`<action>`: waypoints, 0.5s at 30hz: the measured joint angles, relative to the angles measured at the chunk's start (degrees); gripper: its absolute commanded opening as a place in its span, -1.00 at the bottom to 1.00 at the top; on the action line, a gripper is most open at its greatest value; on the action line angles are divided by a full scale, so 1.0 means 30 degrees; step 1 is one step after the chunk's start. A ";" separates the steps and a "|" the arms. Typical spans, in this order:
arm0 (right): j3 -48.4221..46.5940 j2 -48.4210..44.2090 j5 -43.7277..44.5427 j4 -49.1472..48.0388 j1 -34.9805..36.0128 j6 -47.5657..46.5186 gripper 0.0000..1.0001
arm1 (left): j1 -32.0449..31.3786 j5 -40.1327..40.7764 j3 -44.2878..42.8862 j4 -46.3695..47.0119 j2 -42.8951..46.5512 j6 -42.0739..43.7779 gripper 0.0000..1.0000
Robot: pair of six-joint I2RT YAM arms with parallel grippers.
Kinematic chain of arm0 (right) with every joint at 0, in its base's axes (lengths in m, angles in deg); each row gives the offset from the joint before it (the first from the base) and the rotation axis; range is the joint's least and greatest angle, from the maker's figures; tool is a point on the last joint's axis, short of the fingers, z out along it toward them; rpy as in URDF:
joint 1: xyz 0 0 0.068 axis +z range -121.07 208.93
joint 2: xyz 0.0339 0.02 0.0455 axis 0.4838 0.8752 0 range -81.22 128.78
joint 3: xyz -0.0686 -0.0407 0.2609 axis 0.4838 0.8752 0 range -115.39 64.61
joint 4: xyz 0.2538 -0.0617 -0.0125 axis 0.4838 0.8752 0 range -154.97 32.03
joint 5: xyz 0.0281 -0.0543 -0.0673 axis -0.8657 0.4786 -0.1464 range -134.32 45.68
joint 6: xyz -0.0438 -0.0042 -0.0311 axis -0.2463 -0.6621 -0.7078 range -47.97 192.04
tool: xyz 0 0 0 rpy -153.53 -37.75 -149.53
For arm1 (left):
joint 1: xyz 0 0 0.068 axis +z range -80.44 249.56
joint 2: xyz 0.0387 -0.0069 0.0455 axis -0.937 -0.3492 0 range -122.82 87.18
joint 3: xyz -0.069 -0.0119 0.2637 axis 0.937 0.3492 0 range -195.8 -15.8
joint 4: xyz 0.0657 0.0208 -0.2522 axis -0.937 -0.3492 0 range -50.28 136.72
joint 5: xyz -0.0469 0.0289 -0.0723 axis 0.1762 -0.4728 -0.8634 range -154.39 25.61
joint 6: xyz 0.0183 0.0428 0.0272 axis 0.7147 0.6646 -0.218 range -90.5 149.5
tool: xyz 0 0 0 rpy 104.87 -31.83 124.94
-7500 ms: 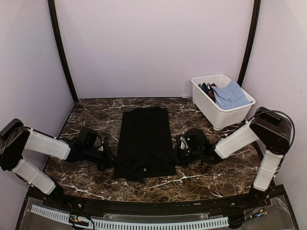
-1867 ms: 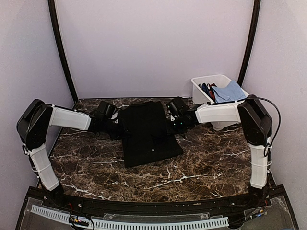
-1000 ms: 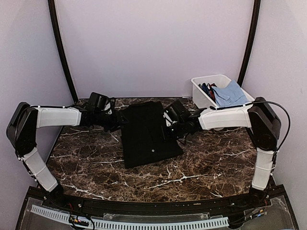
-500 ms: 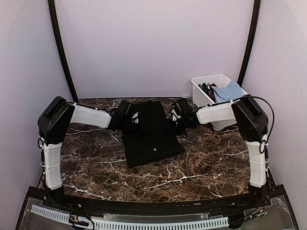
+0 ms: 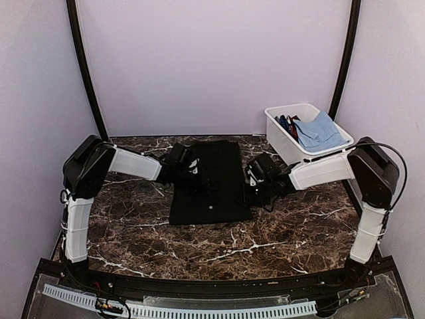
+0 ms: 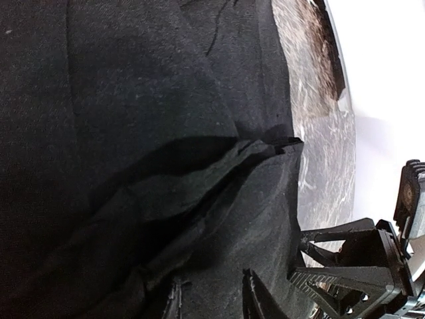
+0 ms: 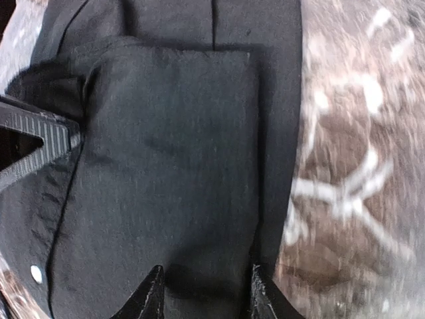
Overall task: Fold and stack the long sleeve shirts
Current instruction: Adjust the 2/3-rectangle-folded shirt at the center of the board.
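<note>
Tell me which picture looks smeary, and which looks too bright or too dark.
Right wrist view: the marble table is blurred, while the black shirt looks fairly sharp. Left wrist view: the wall in the corner glares plain white, and the shirt is dark but its folds show clearly. Top view: sharp and evenly lit.

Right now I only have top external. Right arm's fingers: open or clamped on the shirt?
Observer: Open. In the right wrist view the right fingers stand apart, with the flat black shirt lying between them.
Operator: Left side flat too?
Observer: No. The left wrist view shows a bunched ridge running from near the left fingers to the shirt's edge. Can't tell if they pinch it.
</note>
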 measured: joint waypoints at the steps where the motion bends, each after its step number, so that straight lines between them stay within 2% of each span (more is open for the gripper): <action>1: 0.0313 -0.0328 0.0299 0.0189 0.0204 0.0000 -0.18 | -0.0124 0.0015 0.0357 0.0291 0.0168 -0.0102 -0.37; 8: 0.0823 -0.2754 0.2528 0.2171 0.1625 -0.0153 -0.18 | -0.1515 0.0168 0.3956 0.1552 0.2426 -0.1494 -0.35; 15: -0.0204 -0.3563 0.3825 0.3366 0.4408 -0.0015 -0.19 | -0.1894 0.0670 0.4065 0.0954 0.2871 -0.1974 -0.32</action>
